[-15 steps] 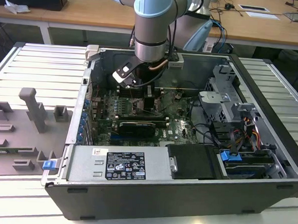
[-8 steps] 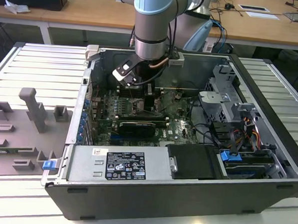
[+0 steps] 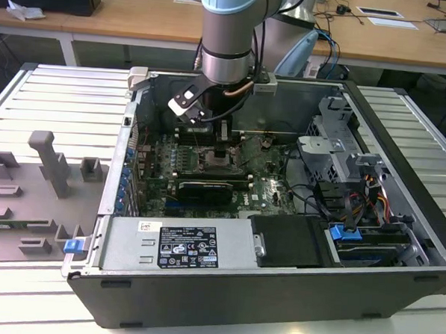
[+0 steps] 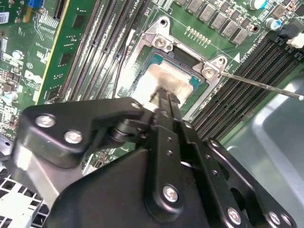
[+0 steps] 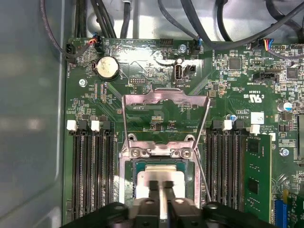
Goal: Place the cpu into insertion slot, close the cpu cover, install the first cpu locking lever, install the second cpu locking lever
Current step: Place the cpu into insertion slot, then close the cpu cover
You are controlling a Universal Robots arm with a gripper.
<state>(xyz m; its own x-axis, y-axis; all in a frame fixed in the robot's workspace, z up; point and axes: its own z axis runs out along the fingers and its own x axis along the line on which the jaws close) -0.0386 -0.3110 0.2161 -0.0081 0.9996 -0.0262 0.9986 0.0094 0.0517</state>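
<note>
**Status, cpu seating stage**

- Arm (image 3: 228,33) reaches down into the open PC case (image 3: 201,300). The gripper (image 3: 220,141) hangs directly over the insertion slot (image 5: 124,185), approx. mid-board (image 5: 156,61).
- Gripper state: fingers drawn together, nothing seen between them in both wrist views. Tips sit on, or just above, the middle of the cpu (image 5: 161,175). Actual contact can't be confirmed.
- Cpu position: lies flat inside the slot rim with its silver top up and edges parallel to the rim. It looks seated, not tilted (a judgement; the pins underneath are hidden).
- Key relation: the cpu lies straight below the fingertips along the gripper's own axis, with no sideways offset seen. The line from one finger to the other runs at right angles to the memory slots (image 5: 90,171) either side of the insertion slot.
- Cover (image 5: 166,98): not closed. It is swung back off the slot and hinged at the rim edge with the two screws, i.e. on the side of the slot away from the gripper body. The board shows through its square opening.
- Levers: not installed. One lever rod (image 4: 261,85) stands free of the slot and angles out across the memory slots from a rim corner. A second thin rod appears to run alongside the opposite cover edge, but its end can't be made out.
- Single-arm rig, so there is no nearer/farther arm to weigh.
</note>
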